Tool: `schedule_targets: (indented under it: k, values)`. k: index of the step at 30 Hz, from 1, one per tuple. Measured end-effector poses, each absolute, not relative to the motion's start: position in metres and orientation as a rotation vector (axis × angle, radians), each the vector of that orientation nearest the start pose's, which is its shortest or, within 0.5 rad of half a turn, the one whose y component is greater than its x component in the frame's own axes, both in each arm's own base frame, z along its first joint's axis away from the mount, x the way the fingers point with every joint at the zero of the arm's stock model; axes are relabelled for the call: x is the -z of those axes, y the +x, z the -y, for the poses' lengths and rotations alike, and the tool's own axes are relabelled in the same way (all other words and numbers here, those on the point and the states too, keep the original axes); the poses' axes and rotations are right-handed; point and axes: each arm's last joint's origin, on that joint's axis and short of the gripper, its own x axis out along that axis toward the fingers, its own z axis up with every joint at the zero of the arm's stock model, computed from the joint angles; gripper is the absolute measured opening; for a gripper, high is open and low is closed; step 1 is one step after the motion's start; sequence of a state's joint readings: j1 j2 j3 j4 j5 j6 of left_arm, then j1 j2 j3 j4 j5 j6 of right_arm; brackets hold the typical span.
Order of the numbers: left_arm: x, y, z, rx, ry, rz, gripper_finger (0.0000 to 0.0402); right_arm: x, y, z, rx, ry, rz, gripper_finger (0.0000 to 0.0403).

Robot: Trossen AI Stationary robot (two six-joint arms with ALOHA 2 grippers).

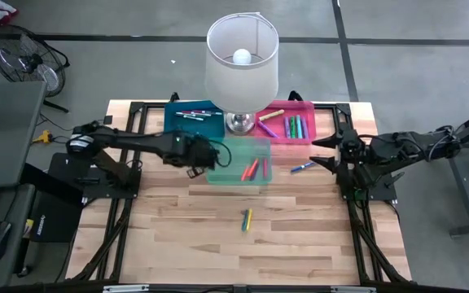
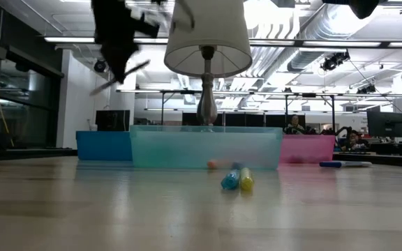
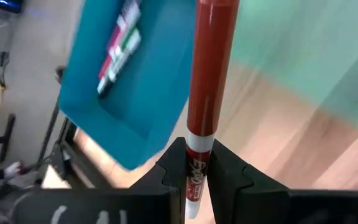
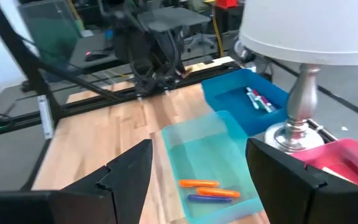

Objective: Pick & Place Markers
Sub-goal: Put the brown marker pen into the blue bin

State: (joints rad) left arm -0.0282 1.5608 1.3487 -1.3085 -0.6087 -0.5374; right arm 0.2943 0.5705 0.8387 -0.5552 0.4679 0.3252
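On the wooden table (image 1: 177, 236), beside the lamp (image 1: 242, 61), the left gripper (image 3: 194, 177) hangs above the teal bin (image 1: 243, 167), pinching a red marker (image 3: 210, 74), while the right gripper (image 1: 326, 153) waits spread wide near the pink bin (image 1: 304, 110).

open-plan lab, exposed ceiling ducts (image 2: 306, 28), rows of monitors (image 2: 386, 124) on desks, concrete floor (image 1: 414, 73)
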Motion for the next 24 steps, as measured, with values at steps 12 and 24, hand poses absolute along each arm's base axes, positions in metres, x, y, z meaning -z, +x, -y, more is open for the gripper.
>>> schedule_targets:
  k: [12,24]
  values:
    - [-0.252,0.263,-0.111,-0.538,0.281,-1.51,0.0032,-0.338,0.118,-0.019,0.344,0.24,-0.243,0.0248]
    - [-0.227,0.256,-0.17,-0.374,0.405,-1.657,0.0032,-0.333,0.13,-0.02,0.463,0.24,-0.255,0.0248]
